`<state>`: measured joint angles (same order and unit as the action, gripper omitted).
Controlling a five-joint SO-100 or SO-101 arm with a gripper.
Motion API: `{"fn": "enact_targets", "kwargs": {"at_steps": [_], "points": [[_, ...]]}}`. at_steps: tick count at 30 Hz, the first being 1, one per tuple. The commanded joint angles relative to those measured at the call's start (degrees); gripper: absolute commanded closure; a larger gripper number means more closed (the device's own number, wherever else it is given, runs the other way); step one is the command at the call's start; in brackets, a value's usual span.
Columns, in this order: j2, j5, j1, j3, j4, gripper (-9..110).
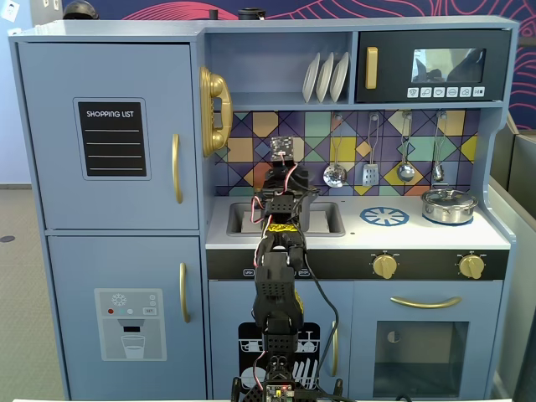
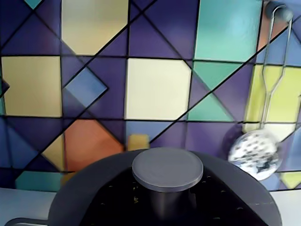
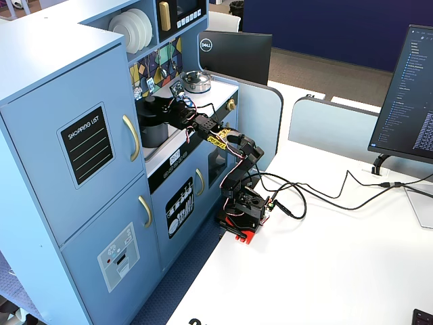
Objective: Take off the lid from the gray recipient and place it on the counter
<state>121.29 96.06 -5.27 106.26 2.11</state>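
Observation:
The dark gray lid (image 2: 94, 188) with its round knob (image 2: 167, 168) fills the bottom of the wrist view, tilted before the tiled backsplash. In a fixed view my gripper (image 3: 162, 108) holds the lid (image 3: 153, 105) just above the matte gray pot (image 3: 154, 134), which stands in the sink at the counter's left end. From the front my gripper (image 1: 280, 191) and arm cover most of the pot (image 1: 306, 216) and the lid. My fingertips are at the bottom of the wrist view. The white counter (image 1: 419, 236) with its blue burner ring (image 1: 384, 216) lies to the right.
A shiny steel pot with a lid (image 1: 448, 205) stands at the counter's right end, also in the side fixed view (image 3: 196, 81). Utensils hang on the backsplash, a slotted spoon (image 2: 255, 150) closest. A gold faucet (image 1: 214, 109) sits at the back of the sink.

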Motion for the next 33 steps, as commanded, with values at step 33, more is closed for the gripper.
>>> {"fn": "enact_targets", "kwargs": {"at_steps": [33], "points": [[-12.92,-4.39,-26.89,14.59,-20.65,101]]}}
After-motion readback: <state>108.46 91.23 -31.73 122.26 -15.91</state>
